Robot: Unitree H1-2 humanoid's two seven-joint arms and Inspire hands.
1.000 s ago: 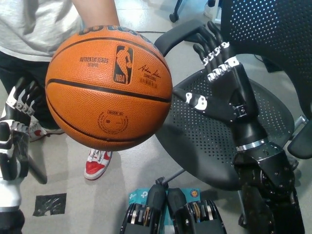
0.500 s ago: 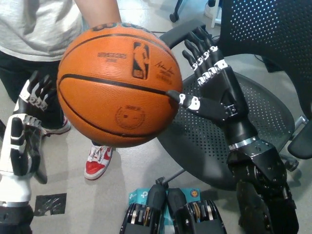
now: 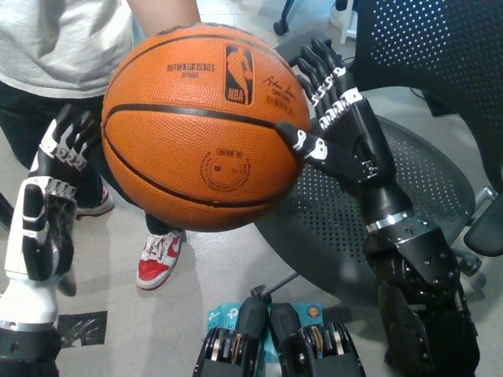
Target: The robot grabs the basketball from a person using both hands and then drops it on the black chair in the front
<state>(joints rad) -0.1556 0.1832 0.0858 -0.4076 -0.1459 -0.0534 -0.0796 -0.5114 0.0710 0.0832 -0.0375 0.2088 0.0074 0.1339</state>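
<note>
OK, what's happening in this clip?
A person is holding out a basketball to the robot. The black right hand is against the ball's right side, fingers spread. The white left hand is open beside the ball's left, not yet touching it. The black chair waits behind the right arm.

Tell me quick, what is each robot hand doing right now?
Left robot hand: open, beside the basketball, not touching.
Right robot hand: open, against the basketball's side, no grip yet.
</note>
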